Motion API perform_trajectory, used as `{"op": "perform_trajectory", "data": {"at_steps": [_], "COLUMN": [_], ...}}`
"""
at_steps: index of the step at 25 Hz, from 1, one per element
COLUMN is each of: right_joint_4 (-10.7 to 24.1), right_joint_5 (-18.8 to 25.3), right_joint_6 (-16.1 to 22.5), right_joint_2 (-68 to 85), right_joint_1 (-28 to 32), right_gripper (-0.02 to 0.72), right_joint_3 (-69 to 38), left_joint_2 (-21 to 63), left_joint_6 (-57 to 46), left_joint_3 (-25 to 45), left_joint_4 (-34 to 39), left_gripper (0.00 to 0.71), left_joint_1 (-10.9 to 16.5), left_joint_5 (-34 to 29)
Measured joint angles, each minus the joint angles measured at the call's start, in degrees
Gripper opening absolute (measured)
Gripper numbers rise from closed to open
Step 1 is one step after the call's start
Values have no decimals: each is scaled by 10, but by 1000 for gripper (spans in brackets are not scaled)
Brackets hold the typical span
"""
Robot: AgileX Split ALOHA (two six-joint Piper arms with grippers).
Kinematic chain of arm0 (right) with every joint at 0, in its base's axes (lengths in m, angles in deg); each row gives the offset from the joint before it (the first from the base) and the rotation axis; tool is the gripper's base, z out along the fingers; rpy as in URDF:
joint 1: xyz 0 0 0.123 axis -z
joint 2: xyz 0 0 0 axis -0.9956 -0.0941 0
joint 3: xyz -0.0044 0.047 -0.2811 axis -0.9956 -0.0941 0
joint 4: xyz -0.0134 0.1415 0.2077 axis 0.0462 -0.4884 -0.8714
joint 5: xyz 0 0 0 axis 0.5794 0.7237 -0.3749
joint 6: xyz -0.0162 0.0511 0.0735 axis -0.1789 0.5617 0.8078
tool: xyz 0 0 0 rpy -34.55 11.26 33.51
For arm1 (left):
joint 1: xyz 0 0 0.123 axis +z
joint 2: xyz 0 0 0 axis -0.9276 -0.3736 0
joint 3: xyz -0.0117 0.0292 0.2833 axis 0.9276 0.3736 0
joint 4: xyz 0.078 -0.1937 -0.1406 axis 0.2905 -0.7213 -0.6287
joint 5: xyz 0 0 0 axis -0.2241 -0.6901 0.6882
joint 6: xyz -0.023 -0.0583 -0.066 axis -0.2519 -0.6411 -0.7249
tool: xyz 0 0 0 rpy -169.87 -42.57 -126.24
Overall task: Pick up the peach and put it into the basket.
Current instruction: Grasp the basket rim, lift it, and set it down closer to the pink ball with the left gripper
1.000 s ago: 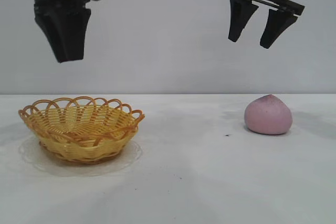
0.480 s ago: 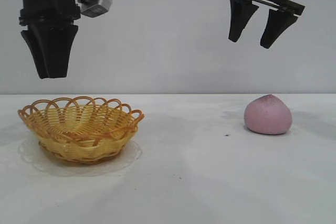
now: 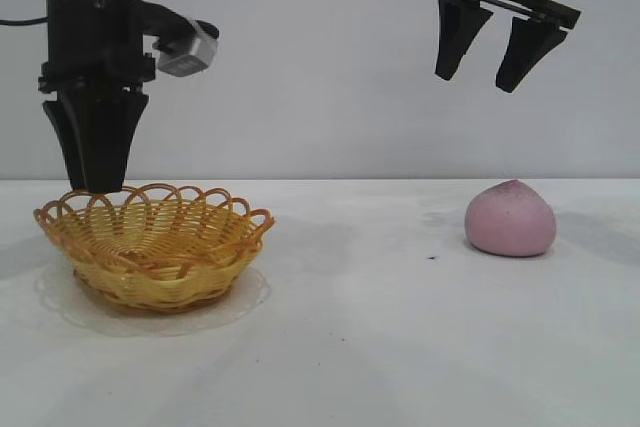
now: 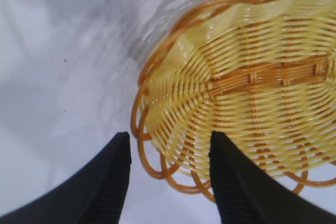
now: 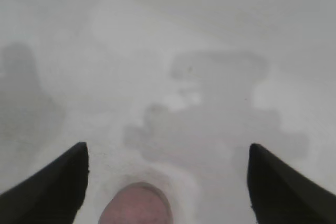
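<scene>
The pink-mauve peach [image 3: 510, 219] rests on the white table at the right; its top also shows in the right wrist view [image 5: 136, 204]. High above it hangs my right gripper [image 3: 485, 77], open and empty. The yellow wicker basket [image 3: 153, 244] with orange looped rim stands at the left and holds nothing. My left gripper [image 3: 92, 185] has its tips just at the basket's far left rim. In the left wrist view the left gripper [image 4: 169, 145] stands open, its fingers straddling the rim loops of the basket [image 4: 247, 82] without gripping them.
The white table [image 3: 370, 347] runs bare between basket and peach, with a small dark speck [image 3: 432, 258] near the peach. A plain grey wall stands behind.
The left arm has come down and shifted left, from well above the basket to its rim. The right arm, peach and basket have stayed put.
</scene>
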Motion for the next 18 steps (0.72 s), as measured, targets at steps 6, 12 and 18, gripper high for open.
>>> {"op": "perform_trajectory", "data": {"at_steps": [6,12,18], "right_joint_4": [0,1,1], "right_joint_5": [0,0,-2], "right_joint_6": [0,0,0], "right_joint_2": [0,0,0], "right_joint_1": [0,0,0], "right_gripper": [556,556,556], "right_joint_3": [0,0,0], "left_joint_2": [-24,-24,-18], "left_joint_6": [0,-54,-207], "left_joint_3": [0,0,1], "left_joint_4": [-1,-27,-101], "left_gripper": [81,0,0], "left_joint_1": [0,0,12], "left_joint_5": [16,-2,-8]}}
